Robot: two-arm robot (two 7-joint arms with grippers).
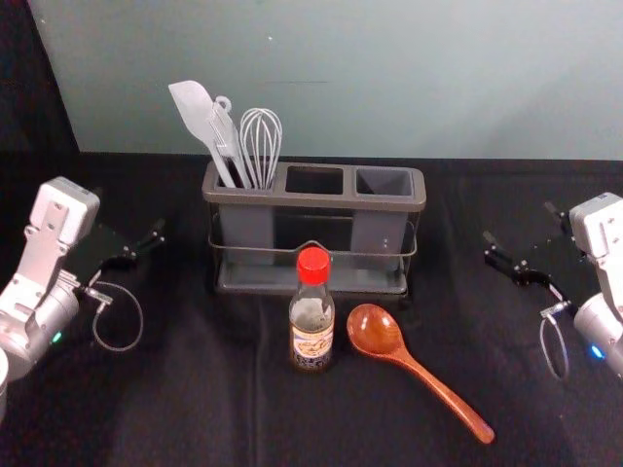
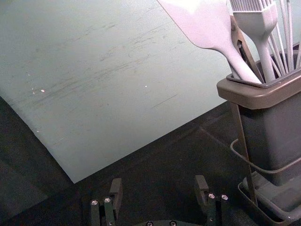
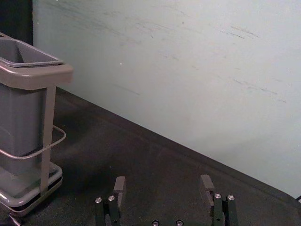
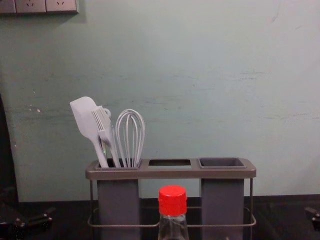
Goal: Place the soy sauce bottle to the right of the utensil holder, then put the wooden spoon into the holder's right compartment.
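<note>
Spoon beside bottle, utensils in left compartment

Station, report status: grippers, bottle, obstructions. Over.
Left gripper and right gripper open, empty, out to the sides. Soy sauce bottle upright before the utensil holder. Wooden spoon close on its right, possible snag.

Black cloth over there, utensil holder standing on it, soy sauce bottle and wooden spoon in front
</note>
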